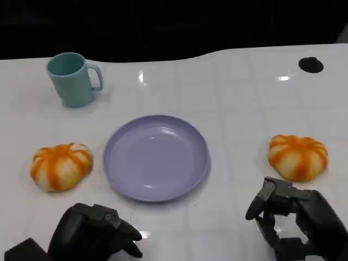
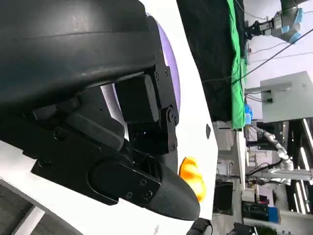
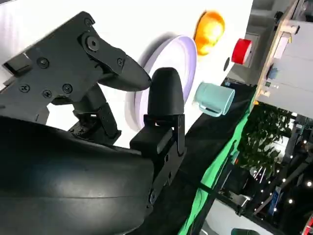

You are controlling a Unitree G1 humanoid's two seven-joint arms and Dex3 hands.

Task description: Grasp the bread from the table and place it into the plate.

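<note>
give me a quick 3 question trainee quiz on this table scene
1. True or false: the plate holds a bread.
2. What stands behind the left bread? A) cup B) bowl C) bottle
3. Which hand is nearer a bread, left hand or right hand?

Key:
1. False; it holds nothing, and a bread lies on each side of it.
2. A, the cup.
3. Right hand, just in front of the right bread, not touching.

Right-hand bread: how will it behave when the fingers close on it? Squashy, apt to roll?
The right bread looks puffy and ribbed, so it probably gives under the fingers and is light for its size. Its domed shape sits flat on the table, so rolling seems unlikely. The matte crust should grip reasonably well.
</note>
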